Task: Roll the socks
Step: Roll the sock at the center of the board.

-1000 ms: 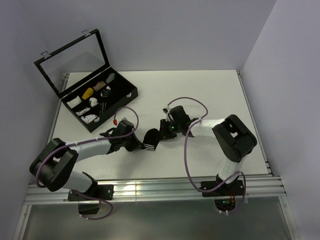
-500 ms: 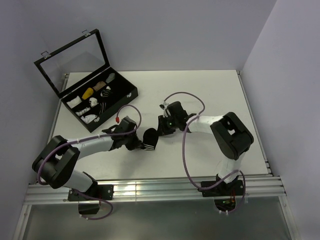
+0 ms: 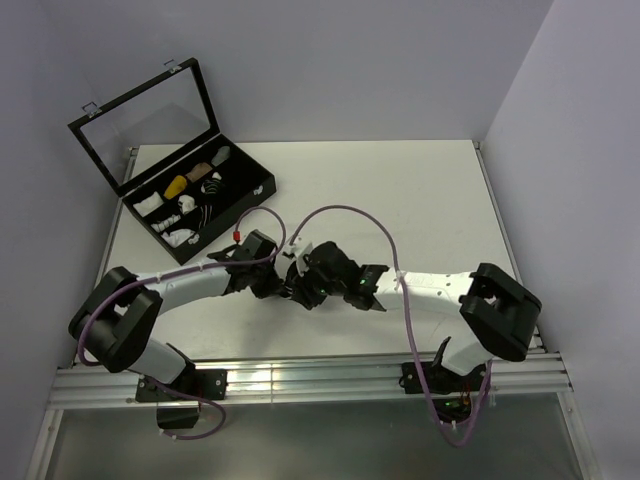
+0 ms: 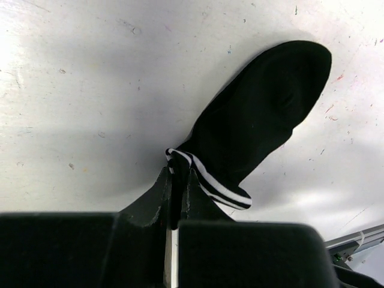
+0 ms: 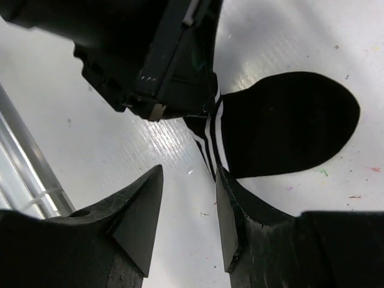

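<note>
The left gripper (image 4: 177,178) is closed narrow, pinching the striped cuff of the short black fabric socks with thin white stripes (image 4: 258,114). The socks lie flat on the white table (image 4: 90,90), near its middle, with the toe pointing away from that gripper. The right gripper (image 5: 186,219) is partly spread with nothing between its fingers, just beside the cuff. An open black compartmented case (image 3: 235,222) sits well apart at the far left.
</note>
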Controlling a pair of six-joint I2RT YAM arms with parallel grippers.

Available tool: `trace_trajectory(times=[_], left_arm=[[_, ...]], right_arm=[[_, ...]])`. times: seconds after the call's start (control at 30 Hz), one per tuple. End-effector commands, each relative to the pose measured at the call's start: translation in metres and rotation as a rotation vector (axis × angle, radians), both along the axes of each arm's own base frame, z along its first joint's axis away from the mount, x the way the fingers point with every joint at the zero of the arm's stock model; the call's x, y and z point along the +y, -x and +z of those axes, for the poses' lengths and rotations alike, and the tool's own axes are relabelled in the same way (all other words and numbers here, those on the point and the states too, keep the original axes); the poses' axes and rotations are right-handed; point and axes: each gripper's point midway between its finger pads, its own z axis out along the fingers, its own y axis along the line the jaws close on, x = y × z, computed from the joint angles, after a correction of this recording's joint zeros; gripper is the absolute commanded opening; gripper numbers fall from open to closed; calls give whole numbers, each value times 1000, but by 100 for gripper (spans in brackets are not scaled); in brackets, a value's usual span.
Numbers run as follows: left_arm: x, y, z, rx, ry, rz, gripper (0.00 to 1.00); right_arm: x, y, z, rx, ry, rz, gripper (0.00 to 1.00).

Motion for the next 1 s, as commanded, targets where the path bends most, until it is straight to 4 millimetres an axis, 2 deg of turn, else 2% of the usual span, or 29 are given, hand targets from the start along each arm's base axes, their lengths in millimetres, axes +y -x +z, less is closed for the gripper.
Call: trace_trajectory(times=[0.0, 0.23, 0.47, 0.53, 0.73, 0.97], left_arm=[[3, -4, 2, -14, -41, -12, 0], [2, -2, 1, -6, -39, -26, 0], [1, -1, 1, -3, -33, -33, 0], [1, -1, 1, -3, -32, -35, 0], [1, -1, -1, 1, -42, -44, 0], [1, -1, -1, 2, -44, -46, 0]], right_arm=[[7, -5, -7, -121, 57, 18, 48], [19, 0, -27, -156, 129, 42, 48], [18, -5, -44, -159, 184, 19, 48], [15, -5, -44, -166, 189, 11, 48], [20, -8, -19, -202, 145, -3, 48], [22, -12, -9, -247, 151, 7, 48]])
